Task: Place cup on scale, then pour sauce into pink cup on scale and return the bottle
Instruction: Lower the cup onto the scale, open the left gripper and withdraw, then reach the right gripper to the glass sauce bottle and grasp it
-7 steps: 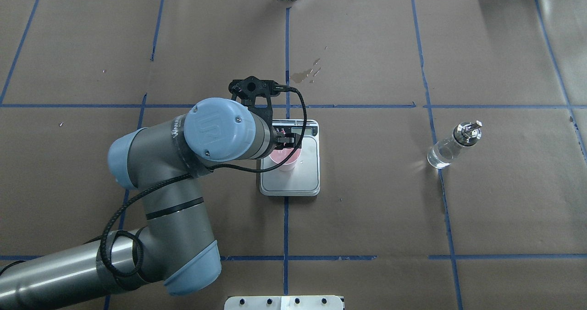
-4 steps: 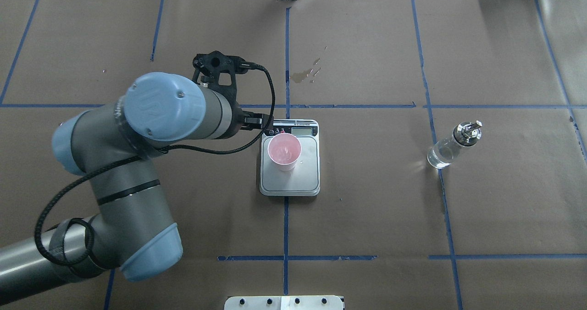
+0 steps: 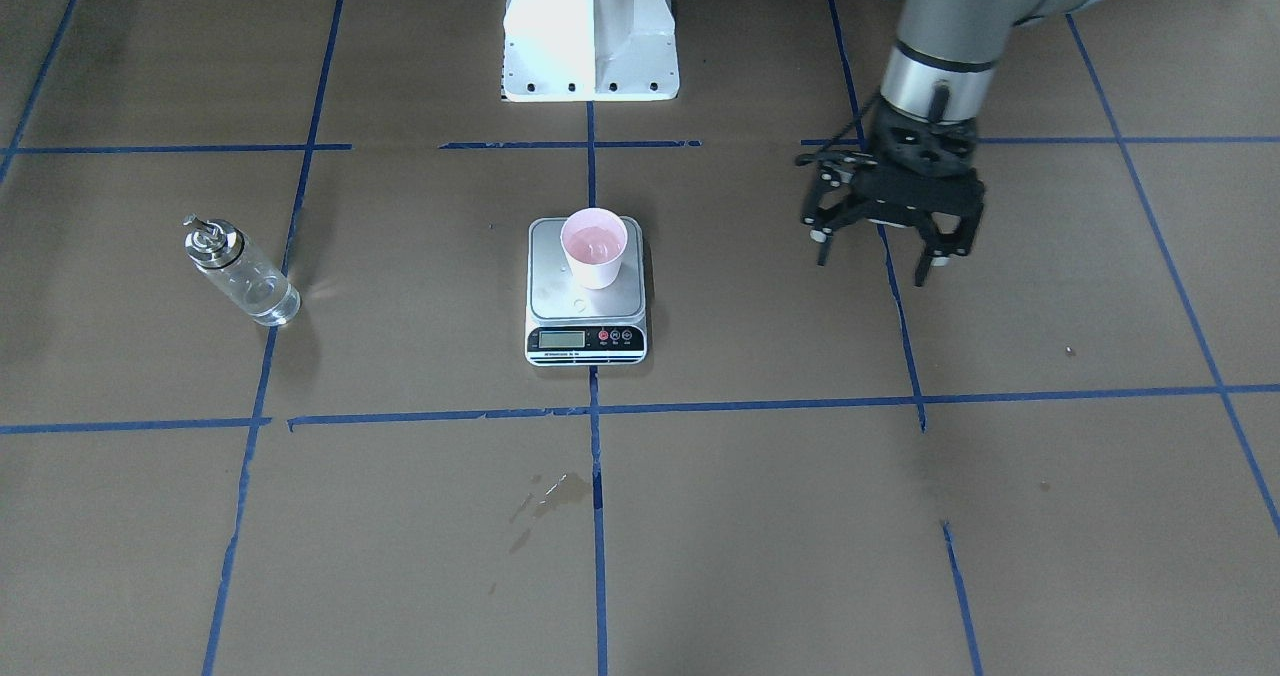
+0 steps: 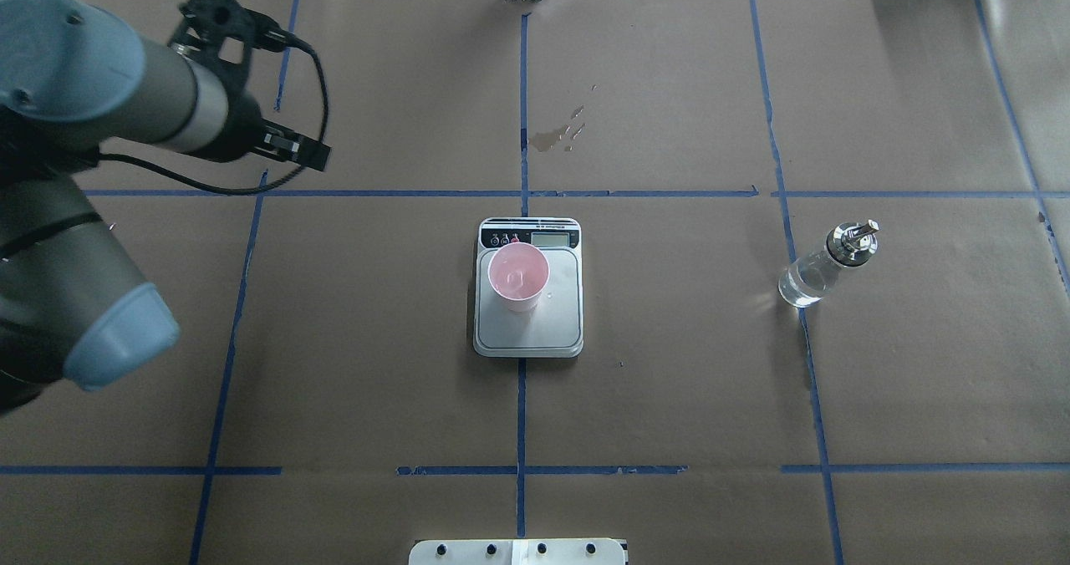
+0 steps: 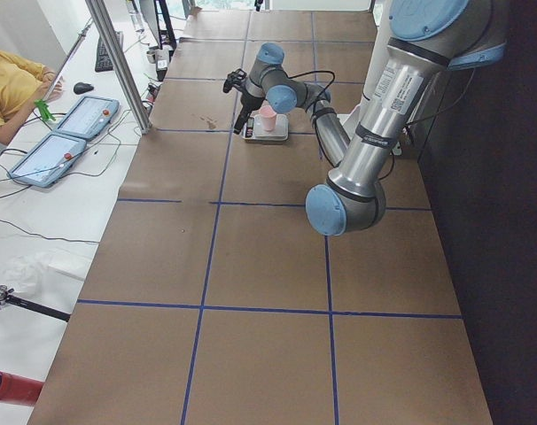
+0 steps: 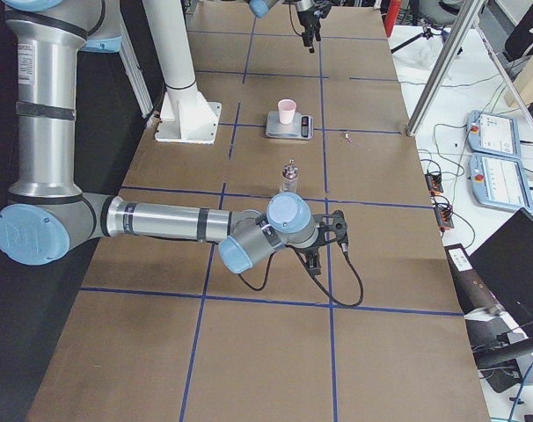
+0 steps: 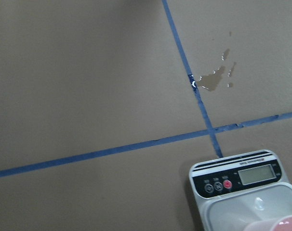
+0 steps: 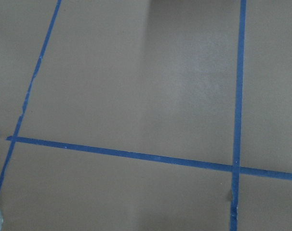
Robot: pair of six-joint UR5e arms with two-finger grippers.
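Observation:
The pale pink cup (image 4: 518, 277) stands upright on the silver platform of the scale (image 4: 530, 331) at the table's centre; both also show in the front view, the cup (image 3: 594, 246) on the scale (image 3: 586, 308). The clear glass bottle (image 4: 823, 266) with a silver pourer stands alone far to the right, with clear liquid in it. My left gripper (image 3: 872, 262) is open and empty, raised well to the left of the scale, in the overhead view (image 4: 311, 155) too. My right gripper (image 6: 317, 257) shows in the exterior right view, near the bottle (image 6: 289, 176); I cannot tell its state.
A wet stain (image 4: 556, 134) marks the brown paper beyond the scale. Blue tape lines cross the table. The white robot base (image 3: 590, 26) stands at the near middle edge. Operator tablets (image 6: 495, 167) lie off the table's far side.
My left gripper let go of the cup, drew back to the left and rose far from the scale. The cup stays on the scale. The bottle has not moved.

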